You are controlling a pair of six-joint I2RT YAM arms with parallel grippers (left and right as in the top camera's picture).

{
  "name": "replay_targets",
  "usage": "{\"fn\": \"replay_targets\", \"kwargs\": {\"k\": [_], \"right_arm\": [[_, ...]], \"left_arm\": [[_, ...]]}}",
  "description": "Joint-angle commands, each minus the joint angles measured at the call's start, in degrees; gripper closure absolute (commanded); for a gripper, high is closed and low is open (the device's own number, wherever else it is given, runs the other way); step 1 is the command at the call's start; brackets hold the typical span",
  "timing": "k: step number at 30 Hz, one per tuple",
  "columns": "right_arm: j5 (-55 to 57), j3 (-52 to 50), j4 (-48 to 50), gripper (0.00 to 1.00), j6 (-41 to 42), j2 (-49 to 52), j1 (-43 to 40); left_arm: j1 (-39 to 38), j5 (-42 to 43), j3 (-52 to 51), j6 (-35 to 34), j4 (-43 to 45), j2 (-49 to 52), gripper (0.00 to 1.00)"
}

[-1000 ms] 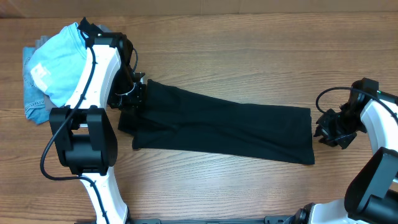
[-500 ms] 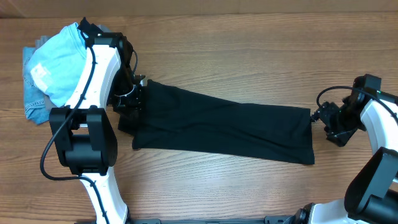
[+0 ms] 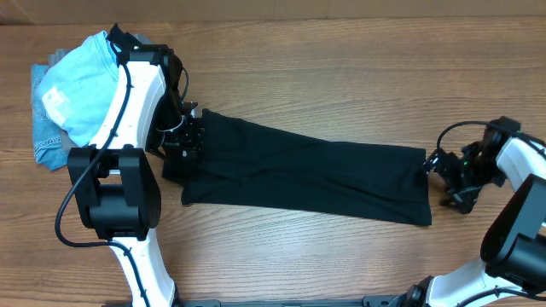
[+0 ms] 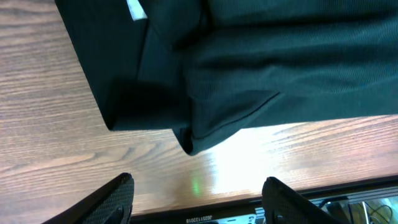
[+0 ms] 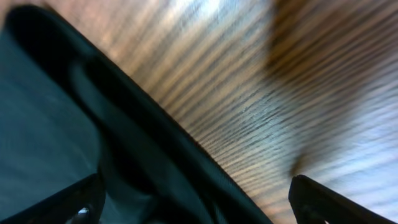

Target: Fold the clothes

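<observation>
The left fingers point(image 4: 113, 199) stand spread apart and grip nothing, with bare wooden tabletop point(image 4: 50, 124) showing in the gap between them. Just beyond their tips lies the nearest edge of the black polo shirt point(image 4: 280, 62), where a folded corner of cloth juts toward the fingers. Farther past that edge, a small white mark point(image 4: 134, 9) shows on the fabric.

At the other end of the garment, the right fingers point(image 5: 311, 202) are likewise parted and clamp nothing. The shirt's dark edge runs slantwise across the space between them, so that one finger sits over cloth and the other over bare wood. The wrist picture is blurred, and whether either finger touches the fabric cannot be told.

Seen from overhead, the shirt lies flat on the tabletop as a long, narrow band stretching from the left fingers to the right fingers, slightly askew.

Behind the left fingers, on the side away from the shirt, a light blue T-shirt point(image 3: 72, 85) lies heaped on folded denim point(image 3: 43, 136), well apart from the right fingers.
</observation>
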Motion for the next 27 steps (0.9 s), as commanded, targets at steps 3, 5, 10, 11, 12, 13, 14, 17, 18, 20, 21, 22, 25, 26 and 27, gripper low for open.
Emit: {"fn": "replay_targets", "kwargs": {"k": [3, 5, 10, 11, 12, 13, 14, 17, 18, 20, 21, 22, 25, 26, 27], "right_arm": [[-12.72, -6.84, 4.7, 0.23, -6.49, 0.9, -0.24], [-21.11, -9.09, 6.82, 0.33, -11.28, 0.87, -0.07], [-18.82, -10.99, 8.57, 0.55, -11.23, 0.85, -0.02], [-18.84, -10.95, 8.57, 0.65, -11.1, 0.85, -0.26], [-18.97, -10.91, 8.9, 0.74, -10.64, 0.85, -0.52], [-19.04, -10.8, 9.35, 0.8, -10.16, 0.79, -0.9], [-19.08, -10.4, 9.4, 0.86, -9.81, 0.68, -1.44], [-19.26, -8.09, 7.82, 0.96, -9.81, -0.46, -3.08], [-19.28, -6.91, 6.88, 0.96, -9.46, -1.27, -3.8], [-19.45, -4.46, 5.27, 0.96, -8.26, -3.15, -5.14], [-19.43, -2.91, 4.33, 0.96, -8.11, -4.46, -5.79], [-19.32, -1.25, 3.19, 0.96, -7.8, -5.77, -6.29], [-19.02, 3.56, 0.02, 0.96, -7.23, -9.18, -7.15], [-18.99, 5.05, -1.16, 0.96, -7.3, -10.25, -7.13], [-19.02, 6.12, -2.14, 0.96, -7.3, -11.1, -6.78]], "left_arm": [[-0.04, -0.28, 1.18, 0.63, 0.96, -1.14, 0.3], [-0.04, -0.15, 1.18, 0.68, 1.16, -1.14, 0.3], [-0.07, 0.07, 1.18, 0.68, 1.09, -1.14, 0.3], [-0.07, 0.07, 1.18, 0.68, 0.96, -1.14, 0.31], [-0.07, 0.07, 1.18, 0.68, 0.9, -1.14, 0.31], [-0.07, 0.07, 1.18, 0.68, 0.9, -1.14, 0.31], [-0.07, 0.07, 1.18, 0.68, 0.9, -1.14, 0.32], [-0.07, 0.07, 1.2, 0.68, 0.85, -1.14, 0.37], [-0.04, 0.07, 1.27, 0.66, 0.81, -1.14, 0.38], [-0.02, 0.74, 2.01, 0.68, 0.5, -1.14, 0.41], [0.0, 2.03, 2.73, 0.7, 0.24, -1.14, 0.41], [0.07, 3.72, 3.89, 0.74, -0.26, -1.14, 0.4], [0.5, 7.54, 8.31, 0.87, -2.16, -1.14, 0.4], [0.7, 8.22, 9.92, 0.87, -2.86, -1.16, 0.41], [0.92, 8.98, 11.93, 0.85, -3.76, -1.16, 0.41]]}}
